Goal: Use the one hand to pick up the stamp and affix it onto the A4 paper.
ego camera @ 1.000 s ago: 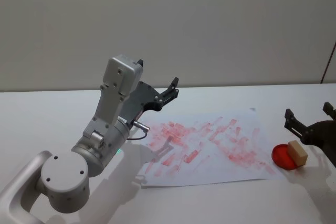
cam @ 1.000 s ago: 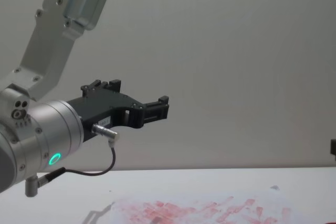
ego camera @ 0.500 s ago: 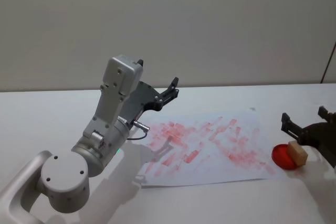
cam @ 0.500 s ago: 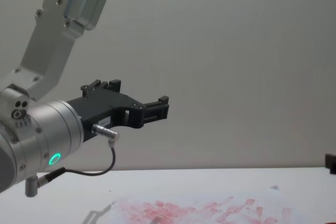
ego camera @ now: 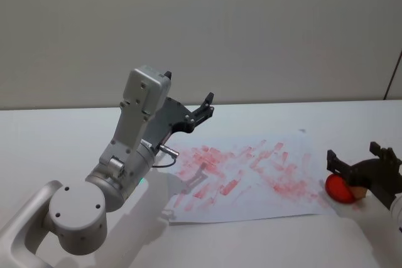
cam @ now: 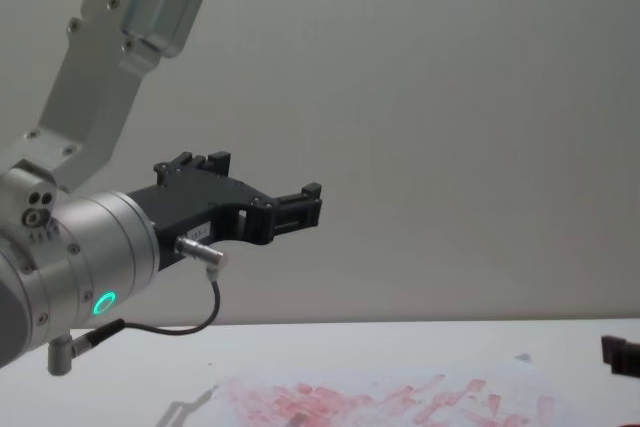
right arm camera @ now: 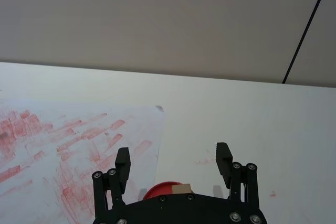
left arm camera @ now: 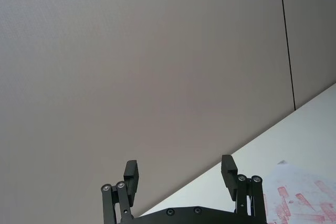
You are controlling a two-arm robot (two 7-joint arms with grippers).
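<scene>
Lower right, my black plastic right gripper (ego camera: 353, 153) hovers, jaws apart, over one light-brown stamp block (right arm camera: 182, 188) beside one red-smeared white sheet (ego camera: 251, 180); left gripper (ego camera: 206, 105) raised mid-frame, also apart.

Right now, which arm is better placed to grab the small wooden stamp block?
Right. Its black gripper hangs, fingers open, at the light-brown stamp by the round red pad; the left gripper is raised over the far end of the red-printed white paper.

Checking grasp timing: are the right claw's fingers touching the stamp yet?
Apart. In the right wrist view the right claw is open wide. The stamp sits midway between its fingers, with a gap showing on each side.
</scene>
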